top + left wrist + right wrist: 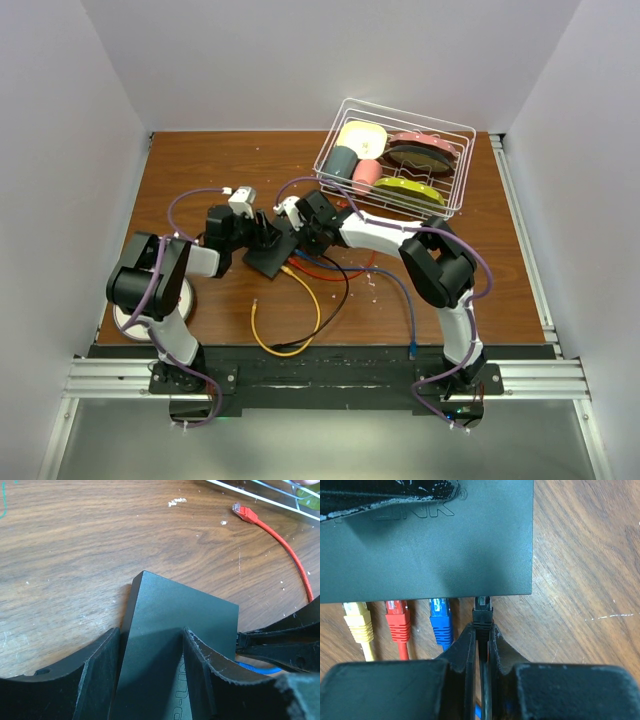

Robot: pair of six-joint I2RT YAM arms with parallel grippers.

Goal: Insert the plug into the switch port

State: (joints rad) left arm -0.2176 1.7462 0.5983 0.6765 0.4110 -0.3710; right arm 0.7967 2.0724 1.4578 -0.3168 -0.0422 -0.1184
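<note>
The switch (272, 256) is a flat matte-black box lying on the wooden table; it also shows in the left wrist view (185, 610) and the right wrist view (430, 545). My left gripper (150, 632) is shut on the switch's far end, one finger at its side edge and one on its top. My right gripper (483, 632) is shut on the black plug (483, 612), whose tip sits at the rightmost socket on the switch's near edge. Yellow (357, 620), red (397, 620) and blue (440, 617) plugs sit in the sockets to its left.
A white wire dish basket (395, 160) with plates and cups stands at the back right. Yellow, red, black and blue cables (300, 320) loop in front of the switch. A loose red plug (245, 514) lies beyond the switch. A white disc (125, 315) lies by the left arm.
</note>
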